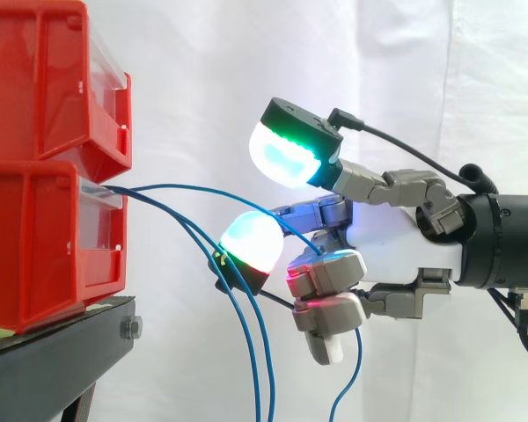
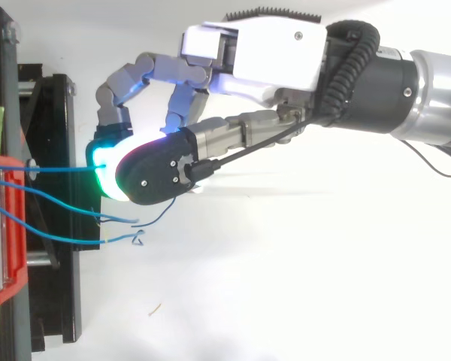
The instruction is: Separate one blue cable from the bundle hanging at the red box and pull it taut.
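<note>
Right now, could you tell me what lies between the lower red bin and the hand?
In the side view, one blue cable arcs from the lower red bin to the hand; two other blue cables droop below it.

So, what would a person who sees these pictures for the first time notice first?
Probably the robot's hand, glowing green and cyan in the middle of the side view. Next come the red bins, stacked at the left on a black stand. Thin blue cables come from the lower bin's front: one arcs across to the hand, the others hang down.
</note>
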{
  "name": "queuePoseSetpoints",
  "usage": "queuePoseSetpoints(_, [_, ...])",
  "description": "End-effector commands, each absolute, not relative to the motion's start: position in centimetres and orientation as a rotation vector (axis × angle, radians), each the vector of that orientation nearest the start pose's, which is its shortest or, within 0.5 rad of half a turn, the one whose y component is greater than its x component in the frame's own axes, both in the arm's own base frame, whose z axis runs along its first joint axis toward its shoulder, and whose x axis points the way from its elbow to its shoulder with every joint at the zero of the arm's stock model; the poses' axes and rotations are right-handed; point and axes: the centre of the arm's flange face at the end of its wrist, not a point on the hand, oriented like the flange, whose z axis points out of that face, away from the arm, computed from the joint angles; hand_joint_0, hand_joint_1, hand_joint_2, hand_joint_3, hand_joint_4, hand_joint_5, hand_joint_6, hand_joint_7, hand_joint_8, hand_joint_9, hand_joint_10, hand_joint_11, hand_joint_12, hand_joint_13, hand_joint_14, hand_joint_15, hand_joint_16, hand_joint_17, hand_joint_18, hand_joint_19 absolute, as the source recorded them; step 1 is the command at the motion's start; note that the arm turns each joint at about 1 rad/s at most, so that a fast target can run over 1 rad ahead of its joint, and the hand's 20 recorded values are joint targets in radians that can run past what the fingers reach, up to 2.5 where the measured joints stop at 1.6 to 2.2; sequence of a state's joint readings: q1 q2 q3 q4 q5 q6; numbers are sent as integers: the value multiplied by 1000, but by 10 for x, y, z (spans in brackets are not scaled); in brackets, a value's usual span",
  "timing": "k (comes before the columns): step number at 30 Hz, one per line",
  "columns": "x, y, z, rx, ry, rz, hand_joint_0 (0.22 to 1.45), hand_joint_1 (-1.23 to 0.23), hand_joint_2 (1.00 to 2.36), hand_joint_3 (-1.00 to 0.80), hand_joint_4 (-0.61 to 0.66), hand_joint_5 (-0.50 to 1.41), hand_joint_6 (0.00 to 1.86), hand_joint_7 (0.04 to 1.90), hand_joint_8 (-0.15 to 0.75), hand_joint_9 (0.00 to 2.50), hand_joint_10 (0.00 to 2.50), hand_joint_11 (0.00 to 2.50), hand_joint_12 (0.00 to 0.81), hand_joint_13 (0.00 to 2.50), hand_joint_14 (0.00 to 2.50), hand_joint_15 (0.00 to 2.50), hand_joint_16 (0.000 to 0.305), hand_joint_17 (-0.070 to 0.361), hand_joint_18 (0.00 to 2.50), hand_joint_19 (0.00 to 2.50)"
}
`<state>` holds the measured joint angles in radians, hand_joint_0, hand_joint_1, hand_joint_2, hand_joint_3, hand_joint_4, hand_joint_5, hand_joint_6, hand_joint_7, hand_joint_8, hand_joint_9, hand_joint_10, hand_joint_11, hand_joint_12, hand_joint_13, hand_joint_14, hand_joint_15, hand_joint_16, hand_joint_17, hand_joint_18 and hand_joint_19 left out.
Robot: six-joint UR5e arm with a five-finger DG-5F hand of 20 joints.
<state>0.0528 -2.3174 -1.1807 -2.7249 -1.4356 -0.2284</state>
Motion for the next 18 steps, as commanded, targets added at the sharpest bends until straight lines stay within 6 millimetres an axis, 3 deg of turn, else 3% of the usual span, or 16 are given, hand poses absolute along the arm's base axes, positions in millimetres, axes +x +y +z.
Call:
queuePoseSetpoints(1, [768, -108, 239, 1063, 1199, 985, 531, -459, 1000, -500, 147, -130, 796, 1074, 346, 1320, 26, 1691, 372, 1382, 10, 1434, 49, 111, 1123, 727])
queuePoseSetpoints(4, [768, -110, 229, 1080, 1197, 965, 536, -474, 1000, -500, 147, -129, 796, 1066, 344, 1275, 284, 1635, 371, 1432, 2, 1584, 49, 110, 1125, 737])
queuePoseSetpoints(6, [769, -110, 226, 1086, 1197, 961, 545, -479, 1000, -500, 146, -129, 798, 1076, 338, 1251, 475, 1596, 361, 1430, 128, 1588, 48, 109, 1126, 760])
queuePoseSetpoints(9, [770, -107, 227, 1078, 1194, 965, 555, -478, 1000, -500, 141, -129, 802, 1076, 328, 1220, 657, 1594, 356, 1367, 566, 1515, 48, 107, 1131, 793])
queuePoseSetpoints(10, [770, -107, 228, 1077, 1188, 965, 555, -478, 1000, -500, 142, -129, 802, 1076, 332, 1213, 679, 1611, 354, 1362, 575, 1533, 47, 107, 1137, 792])
queuePoseSetpoints(12, [770, -107, 227, 1079, 1189, 963, 557, -478, 1000, -500, 143, -129, 802, 1084, 329, 1182, 837, 1582, 355, 1291, 952, 1469, 47, 106, 1153, 830])
queuePoseSetpoints(18, [771, -109, 217, 1094, 1190, 952, 558, -476, 1000, -500, 146, -130, 805, 1075, 333, 1145, 1038, 1492, 357, 1249, 1164, 1420, 47, 106, 1161, 847])
